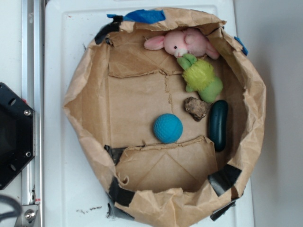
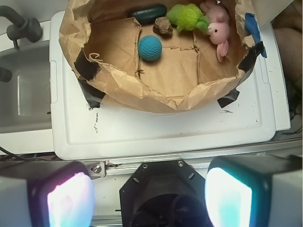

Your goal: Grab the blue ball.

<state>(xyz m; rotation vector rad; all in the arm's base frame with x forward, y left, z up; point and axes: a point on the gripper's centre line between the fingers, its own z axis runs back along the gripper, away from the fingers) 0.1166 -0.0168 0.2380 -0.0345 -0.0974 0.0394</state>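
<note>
**Ball untouched, tool far back and spread**

Ball first: the small round bright-blue dimpled rubber ball point(image 1: 167, 128) sits loose on the cardboard floor of the crumpled brown paper-and-tape basin point(image 1: 80, 94), roughly central, nothing touching it. We read the raised paper walls as a pen that keeps round things from rolling off the white plastic bench point(image 1: 71, 189).

Neighbours: the brown lumpy rock point(image 1: 196, 108) lies near the ball, apart from it. The dark teal capsule-shaped object point(image 1: 218, 125) rests just beyond the rock against the basin wall. The pink plush rabbit point(image 1: 182, 43) and lime-green fuzzy toy point(image 1: 202, 78) are pushed up against the far wall, well away from the ball.

In the wrist view the tool point(image 2: 149, 196) hangs outside the basin over the black mount, its two pale fingers point(image 2: 71, 201) wide apart with nothing between them. It does not appear in the exterior view.

We judge the task at its start: approach not yet made. The open side of the ball facing the basin centre looks like the cleaner way in; rock side is tighter. A dimpled rubber ball may roll if nudged off-centre.
</note>
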